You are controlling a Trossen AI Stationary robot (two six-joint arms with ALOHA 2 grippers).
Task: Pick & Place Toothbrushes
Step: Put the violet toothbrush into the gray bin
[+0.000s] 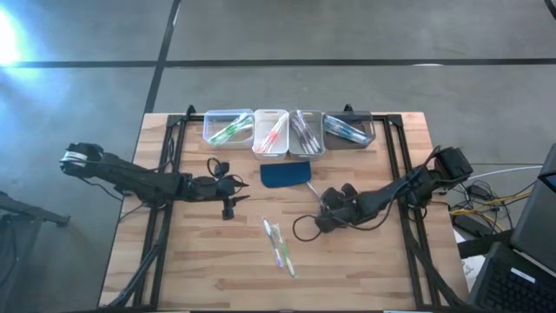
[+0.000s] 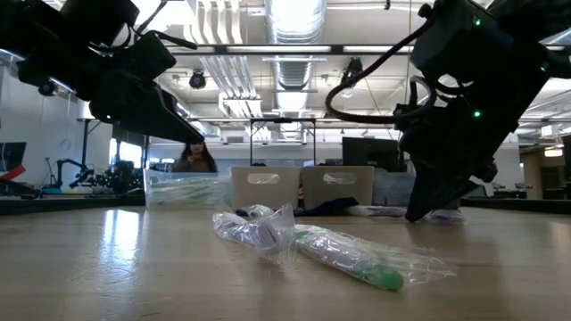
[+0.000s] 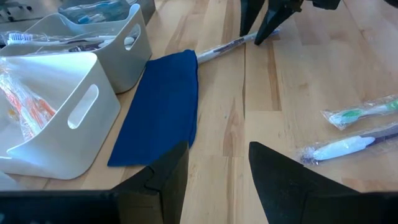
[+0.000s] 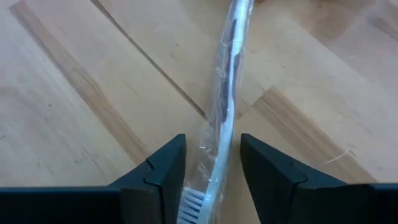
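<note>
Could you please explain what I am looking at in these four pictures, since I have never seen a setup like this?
This is a robot with two dark arms working at a wooden table. One picture looks straight down from above, one looks level across the tabletop, and two come from cameras on the arms' wrists.

At the back stand four small bins holding wrapped toothbrushes, with a dark blue pad in front of them. Two more wrapped toothbrushes lie loose near the middle.

The right gripper is down at the table beside the pad, its open fingers either side of a wrapped toothbrush with a greyish handle, not yet closed on it. The left gripper waits open and empty, left of the pad.
</note>
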